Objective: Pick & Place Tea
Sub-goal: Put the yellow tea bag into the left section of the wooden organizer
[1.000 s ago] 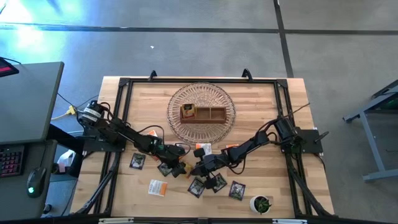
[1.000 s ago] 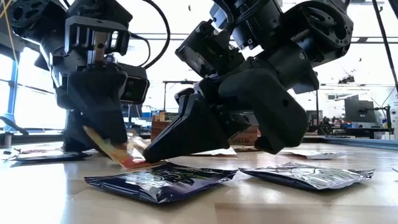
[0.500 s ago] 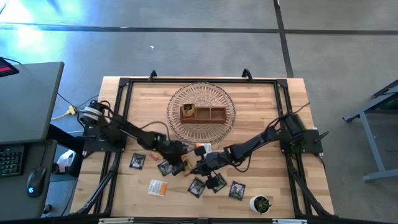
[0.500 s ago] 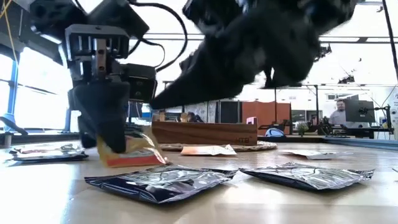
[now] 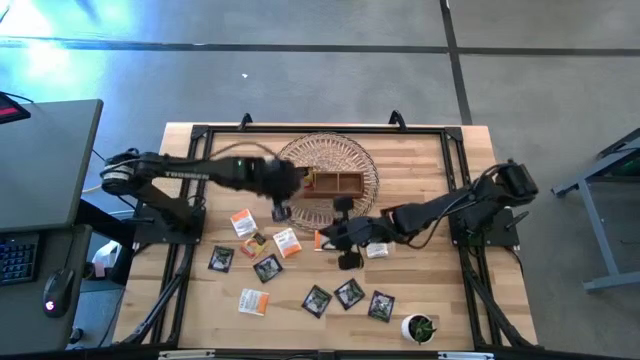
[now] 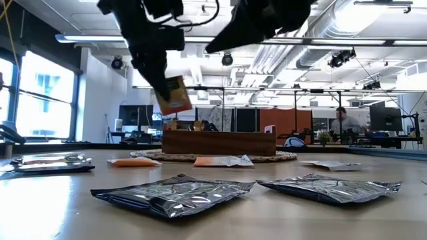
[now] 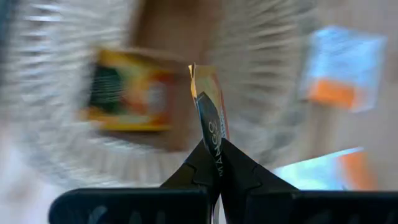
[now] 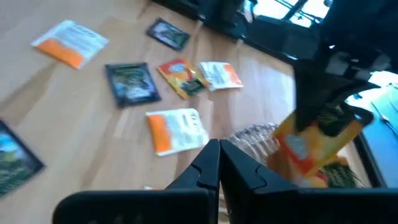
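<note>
My left gripper (image 5: pixel 282 208) hangs above the table beside the brown wooden tray (image 5: pixel 340 182) and is shut on a yellow-red tea sachet (image 6: pixel 173 95). The sachet shows edge-on in the left wrist view (image 7: pixel 208 99) and ahead of my right gripper in the right wrist view (image 8: pixel 317 146). My right gripper (image 5: pixel 323 238) is raised over the table's middle, shut, with nothing between its fingers (image 8: pixel 217 158). Another yellow sachet (image 5: pixel 302 178) lies in the tray's left compartment. Several white-orange, black and yellow-red sachets (image 5: pixel 287 242) lie flat on the table. My left gripper pinches the yellow-red sachet between its two fingers at one edge (image 7: pixel 212 138). The fingers come slanting down from above. The sachet sticks out past the fingertips (image 6: pixel 162 79), tilted and clear of the table.
The tray sits on a round wicker plate (image 5: pixel 290 150) at the far middle. A small green plant in a white pot (image 5: pixel 421 327) stands at the near right. Black sachets (image 5: pixel 349 293) lie toward the near edge, and a white-orange one (image 5: pixel 254 301) at the near left.
My left gripper has taken hold of the yellow-red sachet, which stood propped on the table. It has lifted the sachet clear and swung up toward the tray at the far side, turning as it went. My right gripper has risen off the table, still shut.
</note>
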Tool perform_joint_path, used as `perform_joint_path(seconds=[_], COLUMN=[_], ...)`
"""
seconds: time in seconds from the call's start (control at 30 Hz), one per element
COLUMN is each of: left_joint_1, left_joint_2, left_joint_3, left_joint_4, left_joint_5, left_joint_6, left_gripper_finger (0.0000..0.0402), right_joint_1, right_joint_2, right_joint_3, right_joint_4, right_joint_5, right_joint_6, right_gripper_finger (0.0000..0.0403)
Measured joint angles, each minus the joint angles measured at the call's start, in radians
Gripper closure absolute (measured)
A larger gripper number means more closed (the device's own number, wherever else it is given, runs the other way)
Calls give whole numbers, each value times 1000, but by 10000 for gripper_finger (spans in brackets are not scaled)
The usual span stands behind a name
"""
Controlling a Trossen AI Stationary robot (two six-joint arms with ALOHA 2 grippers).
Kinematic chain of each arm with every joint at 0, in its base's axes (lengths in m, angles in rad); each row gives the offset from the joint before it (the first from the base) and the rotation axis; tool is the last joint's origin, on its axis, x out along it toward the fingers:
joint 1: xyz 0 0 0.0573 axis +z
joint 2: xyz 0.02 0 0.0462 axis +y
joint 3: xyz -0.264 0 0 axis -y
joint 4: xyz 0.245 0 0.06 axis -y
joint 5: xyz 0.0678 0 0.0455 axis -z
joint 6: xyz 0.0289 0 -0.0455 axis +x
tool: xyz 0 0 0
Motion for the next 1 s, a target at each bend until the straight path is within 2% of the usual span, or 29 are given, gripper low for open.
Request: perform_joint_path(seconds=[0.1, 0.2, 0.3, 0.4, 0.5, 0.73, 1.0], left_joint_1=[100, 182, 239, 269, 263, 231, 199], left_joint_2=[3, 63, 91, 115, 132, 129, 142], left_joint_3=[21, 23, 20, 21, 21, 21, 22], left_joint_4=[-6, 35, 62, 95, 145, 149, 49], left_joint_5=[9, 45, 34, 79, 102, 98, 84], left_joint_6=[126, 213, 229, 240, 257, 304, 351], left_gripper_finger=[399, 399, 399, 399, 399, 399, 399], right_joint_1=[-35, -65, -89, -105, -116, -121, -121], right_joint_2=[0, 8, 9, 10, 10, 10, 10], right_joint_3=[0, -13, -48, -73, -84, -83, -83], right_joint_4=[-16, -26, -37, -30, -28, -19, -16], right_joint_5=[-19, -18, -18, -9, -10, -19, -22], right_joint_6=[16, 47, 51, 45, 45, 45, 44], right_gripper_finger=[395, 397, 401, 399, 393, 396, 397])
